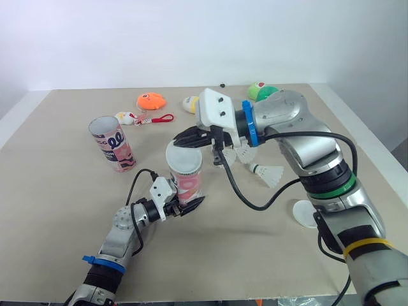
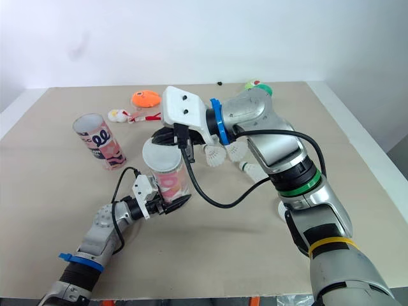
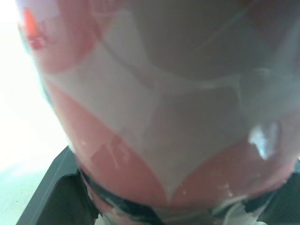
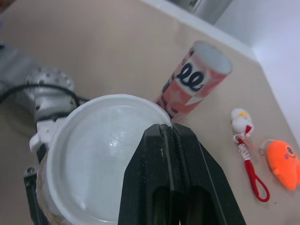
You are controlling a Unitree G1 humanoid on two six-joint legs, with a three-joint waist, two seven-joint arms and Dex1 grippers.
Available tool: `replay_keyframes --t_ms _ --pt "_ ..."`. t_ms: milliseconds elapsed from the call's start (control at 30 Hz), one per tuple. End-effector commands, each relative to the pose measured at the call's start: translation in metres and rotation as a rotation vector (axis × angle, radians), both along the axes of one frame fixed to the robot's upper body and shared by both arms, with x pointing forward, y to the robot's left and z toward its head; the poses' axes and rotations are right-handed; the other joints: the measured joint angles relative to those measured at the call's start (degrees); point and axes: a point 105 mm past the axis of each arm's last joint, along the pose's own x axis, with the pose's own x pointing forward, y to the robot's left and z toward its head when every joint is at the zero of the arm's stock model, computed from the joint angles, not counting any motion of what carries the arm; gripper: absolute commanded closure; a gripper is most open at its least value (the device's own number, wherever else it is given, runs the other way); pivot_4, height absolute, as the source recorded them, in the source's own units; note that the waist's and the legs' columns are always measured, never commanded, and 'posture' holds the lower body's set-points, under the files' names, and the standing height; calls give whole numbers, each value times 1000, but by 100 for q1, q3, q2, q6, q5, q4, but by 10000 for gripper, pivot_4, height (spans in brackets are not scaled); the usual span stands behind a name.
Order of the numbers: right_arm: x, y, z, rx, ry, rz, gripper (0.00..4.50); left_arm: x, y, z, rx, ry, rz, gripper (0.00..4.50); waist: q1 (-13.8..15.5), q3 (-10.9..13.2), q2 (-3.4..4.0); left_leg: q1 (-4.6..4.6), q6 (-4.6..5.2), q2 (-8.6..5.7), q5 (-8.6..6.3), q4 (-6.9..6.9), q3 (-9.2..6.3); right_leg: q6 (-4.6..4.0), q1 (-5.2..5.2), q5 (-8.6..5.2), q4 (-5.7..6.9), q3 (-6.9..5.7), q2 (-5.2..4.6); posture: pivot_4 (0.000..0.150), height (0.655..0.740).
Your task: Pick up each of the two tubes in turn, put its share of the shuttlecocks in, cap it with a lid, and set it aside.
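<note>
A pink patterned tube (image 1: pixel 188 180) stands upright at the table's middle, with a white lid (image 4: pixel 101 150) on its top. My left gripper (image 1: pixel 185 205) is shut on the tube's base, and its pink wall (image 3: pixel 159 117) is close up in the left wrist view. My right gripper (image 4: pixel 168 129) is shut, its tips pinching the lid's far rim. A second tube (image 1: pixel 113 144), open-topped, stands to the left. Two or three white shuttlecocks (image 1: pixel 268 173) lie under my right forearm. A spare white lid (image 1: pixel 306 213) lies flat to the right.
Small toys lie along the far side: an orange one (image 1: pixel 150 101), a white duck with a red strap (image 1: pixel 127 118), a yellow-white one (image 1: pixel 190 103) and a green ball (image 1: pixel 261 91). My right arm's black cable (image 1: pixel 242 191) hangs low beside the held tube.
</note>
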Motion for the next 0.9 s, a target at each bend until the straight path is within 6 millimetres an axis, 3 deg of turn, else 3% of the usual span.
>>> replay_keyframes --t_ms 33,900 --pt "-3 -1 5 -22 -45 17 44498 -10 2 -41 72 150 15 10930 -1 0 0 0 0 0 0 0 0 0 0 0 0 0 0 1500 7400" --pt "1 -7 -9 -172 -171 24 44498 -12 1 -44 88 163 0 10930 -1 0 -1 0 -2 -11 -1 -14 -2 5 -14 -10 -29 -18 -31 1500 7400"
